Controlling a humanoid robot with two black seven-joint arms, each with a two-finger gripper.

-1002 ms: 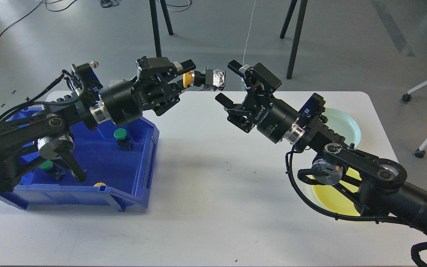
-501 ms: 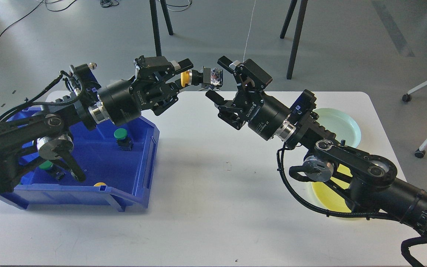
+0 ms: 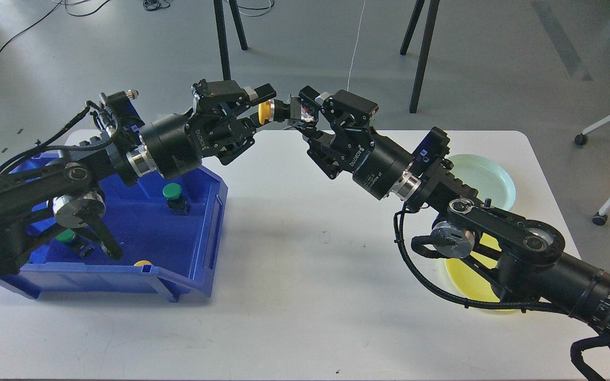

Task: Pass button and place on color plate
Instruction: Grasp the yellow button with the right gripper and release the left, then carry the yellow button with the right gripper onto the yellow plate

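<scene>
Yellow-capped button [image 3: 276, 110], black-bodied, held level above the table [image 3: 294, 275]. Clamped in left gripper [image 3: 260, 108]; right gripper [image 3: 306, 117] spread around its rear block.

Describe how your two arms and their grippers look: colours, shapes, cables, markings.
Both arms are matte black, built from rounded links with silver discs at the joints. Black corrugated cables loop alongside each. The left gripper and right gripper are black two-finger units on thick cylindrical wrists with a silver ring behind; each bears small white lettering. Blue patches sit near both wrists.
</scene>
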